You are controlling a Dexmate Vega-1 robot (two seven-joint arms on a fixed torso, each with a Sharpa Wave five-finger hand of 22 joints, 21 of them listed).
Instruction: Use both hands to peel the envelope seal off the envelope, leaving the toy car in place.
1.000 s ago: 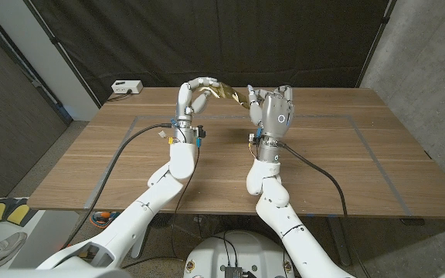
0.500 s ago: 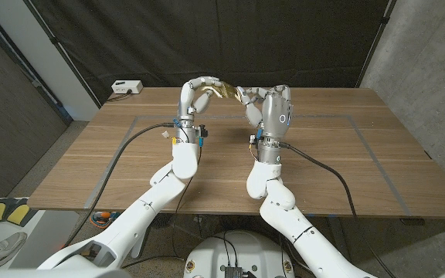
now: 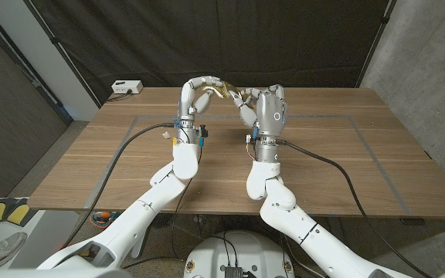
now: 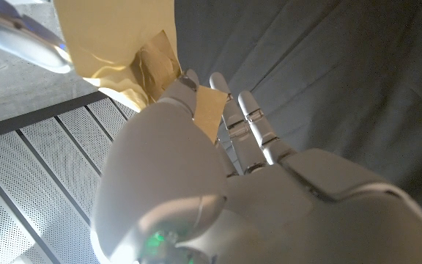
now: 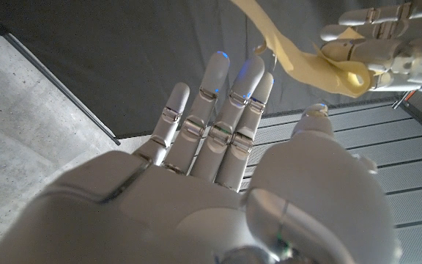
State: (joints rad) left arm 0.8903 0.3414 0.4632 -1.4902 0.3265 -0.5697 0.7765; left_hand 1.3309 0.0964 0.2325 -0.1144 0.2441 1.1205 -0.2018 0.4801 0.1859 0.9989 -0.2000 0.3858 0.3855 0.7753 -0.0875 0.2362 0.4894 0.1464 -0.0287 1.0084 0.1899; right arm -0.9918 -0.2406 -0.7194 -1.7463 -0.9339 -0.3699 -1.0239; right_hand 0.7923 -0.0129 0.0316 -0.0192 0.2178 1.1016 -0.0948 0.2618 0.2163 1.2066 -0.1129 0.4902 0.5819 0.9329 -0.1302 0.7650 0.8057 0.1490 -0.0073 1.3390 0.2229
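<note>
Dark curtain hangs behind the wooden table point(image 3: 315, 154). Above its far edge, the envelope point(image 3: 224, 92) is pinched by the left hand point(image 3: 199, 89). Just beside the envelope, the right hand point(image 3: 263, 106) is raised, fingers apart, holding nothing yet.

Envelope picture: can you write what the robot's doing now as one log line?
phase: reaching for seal | left hand: holds envelope above table | right hand: beside envelope, grip unclear | toy car: unseen
</note>
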